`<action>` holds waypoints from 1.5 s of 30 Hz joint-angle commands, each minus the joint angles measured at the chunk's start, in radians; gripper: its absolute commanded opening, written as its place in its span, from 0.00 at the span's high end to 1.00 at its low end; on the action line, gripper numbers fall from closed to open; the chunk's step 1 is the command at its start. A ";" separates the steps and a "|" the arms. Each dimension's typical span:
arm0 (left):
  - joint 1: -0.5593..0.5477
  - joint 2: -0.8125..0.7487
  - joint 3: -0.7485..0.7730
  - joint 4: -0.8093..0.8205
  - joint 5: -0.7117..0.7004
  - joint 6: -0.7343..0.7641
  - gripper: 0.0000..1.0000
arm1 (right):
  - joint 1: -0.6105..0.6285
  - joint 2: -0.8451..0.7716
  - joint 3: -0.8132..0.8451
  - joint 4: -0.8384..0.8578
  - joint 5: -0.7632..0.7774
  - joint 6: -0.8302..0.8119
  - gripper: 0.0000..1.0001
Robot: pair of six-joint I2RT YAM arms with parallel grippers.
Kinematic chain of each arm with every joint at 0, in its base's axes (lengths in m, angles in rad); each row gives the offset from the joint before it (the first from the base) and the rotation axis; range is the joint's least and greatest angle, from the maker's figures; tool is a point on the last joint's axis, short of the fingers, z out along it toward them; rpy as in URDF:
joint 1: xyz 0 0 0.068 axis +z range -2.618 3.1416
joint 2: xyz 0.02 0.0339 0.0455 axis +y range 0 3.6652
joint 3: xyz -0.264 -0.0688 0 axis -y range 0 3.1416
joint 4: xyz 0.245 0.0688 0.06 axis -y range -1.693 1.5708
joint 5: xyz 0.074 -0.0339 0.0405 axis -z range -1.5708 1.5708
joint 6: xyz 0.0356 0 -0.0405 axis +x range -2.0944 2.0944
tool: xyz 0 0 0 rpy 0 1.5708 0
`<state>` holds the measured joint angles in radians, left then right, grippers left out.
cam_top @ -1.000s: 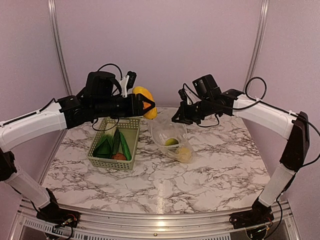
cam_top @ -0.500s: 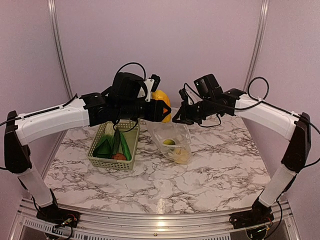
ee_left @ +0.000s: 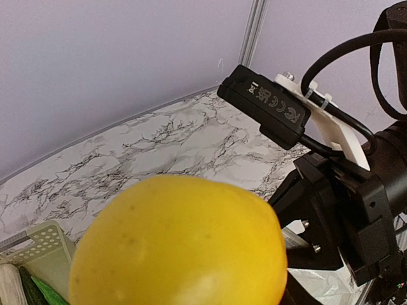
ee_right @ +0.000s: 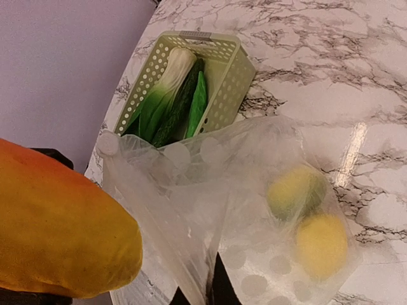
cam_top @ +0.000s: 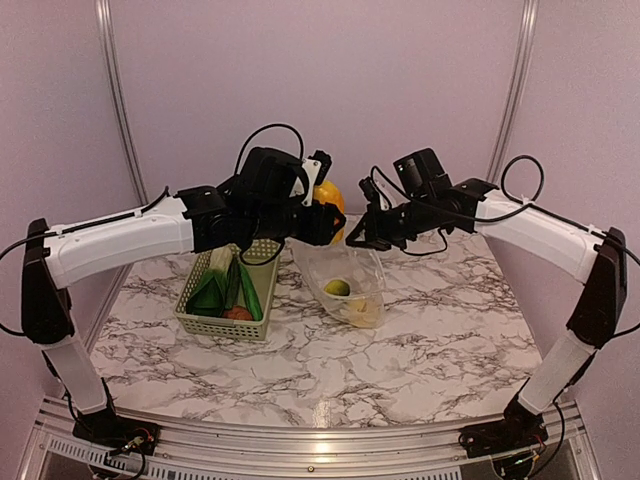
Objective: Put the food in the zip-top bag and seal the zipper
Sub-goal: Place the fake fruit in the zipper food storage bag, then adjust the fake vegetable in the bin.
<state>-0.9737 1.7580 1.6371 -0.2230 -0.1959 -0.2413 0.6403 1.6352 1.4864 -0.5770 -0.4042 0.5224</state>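
The zip-top bag (cam_top: 352, 282), its base on the tabletop (cam_top: 450, 340), hangs pinched by the right tool (cam_top: 358, 240); the left tool (cam_top: 328, 222) grips a yellow fruit (cam_top: 328, 198) just beside its slack mouth, which may fold and spill it.

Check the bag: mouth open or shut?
Open. The right gripper holds up the zip-top bag by its rim; mouth gapes, two fruits inside.

Left arm (cam_top: 120, 235) raised, left fingers (cam_top: 320, 227) clamped; right arm (cam_top: 540, 232) raised, right fingers (cam_top: 360, 238) seemingly pinched.
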 commanded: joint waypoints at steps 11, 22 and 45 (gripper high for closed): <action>-0.003 0.065 -0.057 0.099 -0.140 0.044 0.39 | -0.020 -0.048 -0.012 0.043 -0.085 0.045 0.97; -0.003 0.124 0.013 0.045 -0.299 -0.039 0.14 | -0.022 -0.052 -0.008 0.051 -0.090 0.081 0.97; 0.019 -0.261 -0.198 0.005 -0.323 -0.180 0.08 | -0.031 -0.006 0.005 0.052 -0.087 0.068 0.97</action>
<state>-0.9730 1.5776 1.5517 -0.1566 -0.3958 -0.3527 0.6167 1.6176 1.4548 -0.5442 -0.4881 0.5919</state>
